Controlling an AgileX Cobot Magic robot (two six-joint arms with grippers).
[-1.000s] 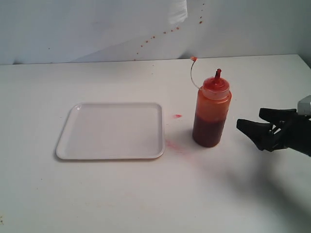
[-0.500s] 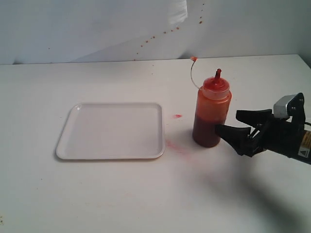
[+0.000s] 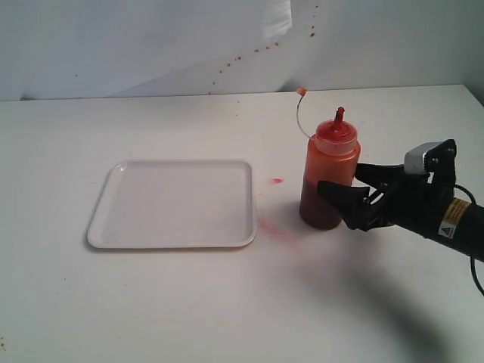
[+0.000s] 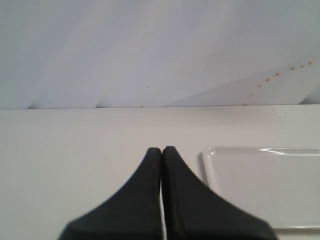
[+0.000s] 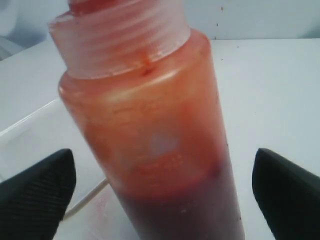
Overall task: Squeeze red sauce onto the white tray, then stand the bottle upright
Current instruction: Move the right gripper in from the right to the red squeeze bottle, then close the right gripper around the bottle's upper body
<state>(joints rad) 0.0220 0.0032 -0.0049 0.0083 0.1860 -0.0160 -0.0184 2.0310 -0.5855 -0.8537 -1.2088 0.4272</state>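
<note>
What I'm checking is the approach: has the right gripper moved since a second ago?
Yes. The right gripper has moved left, up to the bottle, which stayed put; open jaws now flank it.

Even, bright, diffuse light; soft faint shadows; close bottle (image 5: 150, 130) slightly blurred.

There is one bottle (image 3: 328, 178) and one white tray (image 3: 172, 203).

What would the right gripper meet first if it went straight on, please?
Most likely the bottle, standing upright just ahead of the open right gripper; nothing else shows between them.
</note>
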